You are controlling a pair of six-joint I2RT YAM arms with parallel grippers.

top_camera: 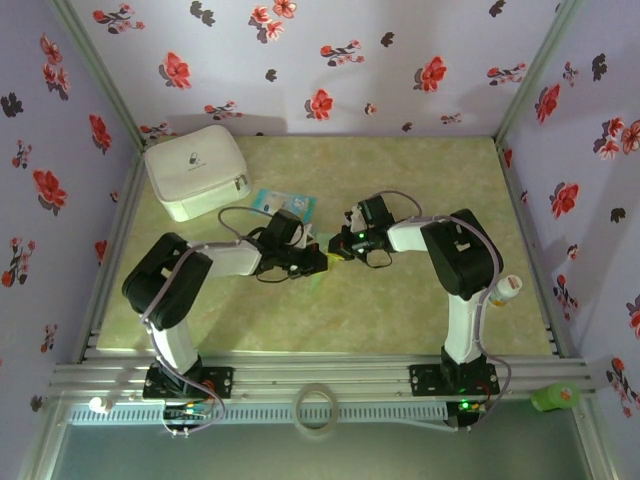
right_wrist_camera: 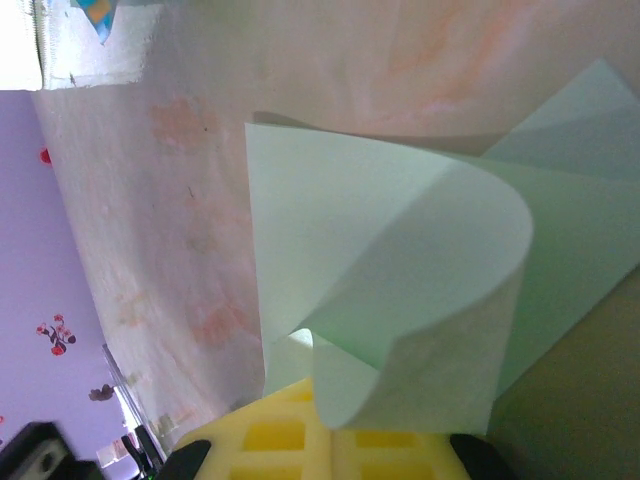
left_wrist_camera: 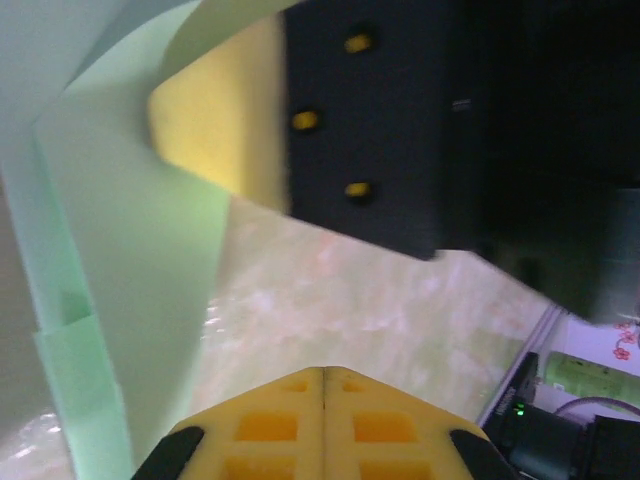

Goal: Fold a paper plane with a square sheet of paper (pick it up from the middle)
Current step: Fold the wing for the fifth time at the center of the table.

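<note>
Mint paper (right_wrist_camera: 400, 230), marbled table (top_camera: 400, 310), floral walls (top_camera: 300, 60)

From above, the paper (top_camera: 320, 281) lies almost wholly hidden beneath the left gripper (top_camera: 322, 263) and right gripper (top_camera: 338, 249), which meet over it; just a pale sliver shows. The left arm (top_camera: 215, 258) and its cable cover part of the packet (top_camera: 290, 203). The right arm (top_camera: 460, 255) hides one end of a white tube (top_camera: 507, 289), which is too small to name. The print on the pouch (top_camera: 195, 170) is too small to read.

In the left wrist view the paper is blurred and runs off the top and left edges. It wraps over part of the right gripper's pad (left_wrist_camera: 215, 135), and that gripper's body is cut off above.

In the right wrist view the paper's curl covers the tips of the fingers (right_wrist_camera: 265, 432), and the sheet runs off the right edge.
</note>
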